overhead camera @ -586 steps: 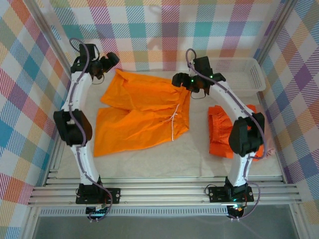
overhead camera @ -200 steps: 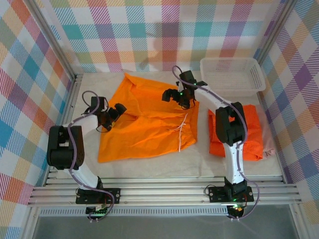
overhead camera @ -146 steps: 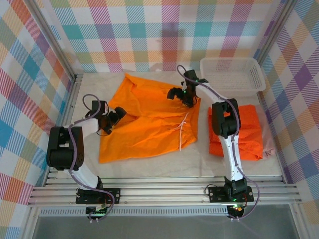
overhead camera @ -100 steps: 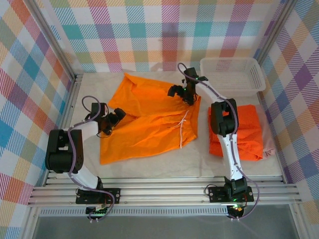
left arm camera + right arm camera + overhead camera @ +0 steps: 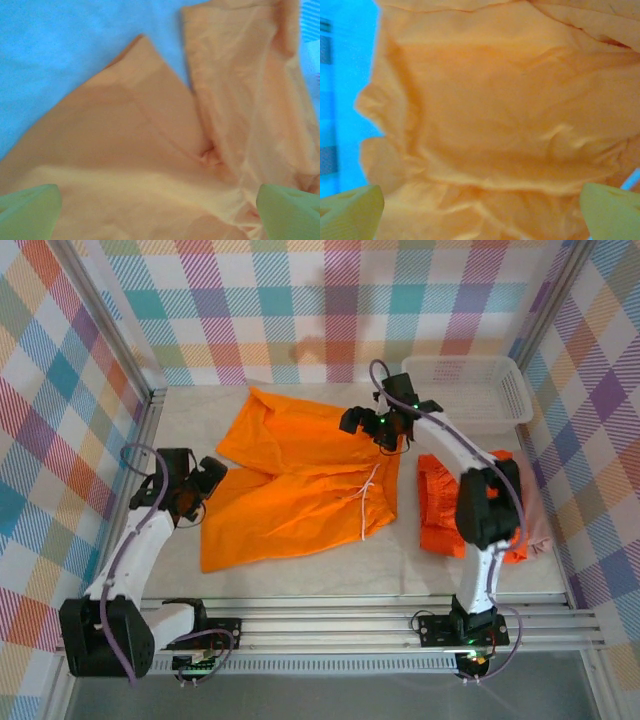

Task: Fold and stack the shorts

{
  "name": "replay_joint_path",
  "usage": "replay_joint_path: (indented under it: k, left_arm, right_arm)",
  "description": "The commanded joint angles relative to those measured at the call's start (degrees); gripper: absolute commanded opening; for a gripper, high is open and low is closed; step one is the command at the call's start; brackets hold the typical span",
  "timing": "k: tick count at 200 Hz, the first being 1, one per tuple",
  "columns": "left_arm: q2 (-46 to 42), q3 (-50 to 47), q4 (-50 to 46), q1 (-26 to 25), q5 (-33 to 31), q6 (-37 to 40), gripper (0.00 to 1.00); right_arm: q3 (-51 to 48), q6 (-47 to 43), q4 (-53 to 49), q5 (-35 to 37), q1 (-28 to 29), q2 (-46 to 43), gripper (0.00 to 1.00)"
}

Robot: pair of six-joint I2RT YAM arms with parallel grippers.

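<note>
Yellow-orange shorts (image 5: 295, 475): spread flat mid-table, waist to the right, legs to the left. It's been smoothed and let go, so it looks ready for a first fold.
Bright orange shorts (image 5: 440, 515): bunched on the right, partly under the right arm. A sliver of the pink shorts (image 5: 540, 530) peeks out past it.
Left gripper (image 5: 205, 480): has backed off the leg hem and now sits just clear of the cloth's left edge, jaws wide, nothing in them.
Right gripper (image 5: 358, 423): still over the far waistband corner, jaws wide and empty.
Drawstring (image 5: 365, 502): trailing loose on the waist. Probably worth watching when the fold comes.
</note>
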Motion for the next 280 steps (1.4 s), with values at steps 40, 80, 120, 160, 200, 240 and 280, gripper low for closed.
replay_joint_path:
  k: [40,80,120,160,200,240,280]
  left_arm:
    - [-7.33,-10.33,-19.76,-2.91,-8.01,-14.14,0.99]
    - [-7.5,-12.6,-23.7,-4.26,-9.91,-17.08,0.92]
    - [-3.1,-14.18,-20.87,-5.4,-8.18,-17.99,0.87]
    - [2.72,-14.64,-16.09,-6.49,-7.23,-16.93,0.77]
    - [6.28,-15.95,-12.54,-7.17,-6.81,-17.32,0.68]
    - [8.83,-16.05,-10.57,-7.4,-7.16,-17.01,0.64]
    - [9.57,-15.72,-9.19,-7.53,-7.78,-16.77,0.49]
  right_arm:
    - [-23.72,0.02,5.32,5.54,0.24,-19.43,0.97]
    - [-33.93,1.33,5.15,5.78,0.29,-24.75,0.94]
    - [-39.56,4.94,5.23,7.55,0.25,-26.01,0.88]
    - [-41.62,6.05,5.0,7.74,0.41,-24.24,0.8]
    - [-42.04,6.9,5.5,7.9,1.55,-22.09,0.74]
    - [-41.98,8.37,5.74,8.87,3.12,-19.7,0.71]
    - [-42.2,12.31,7.67,9.05,4.92,-16.71,0.67]
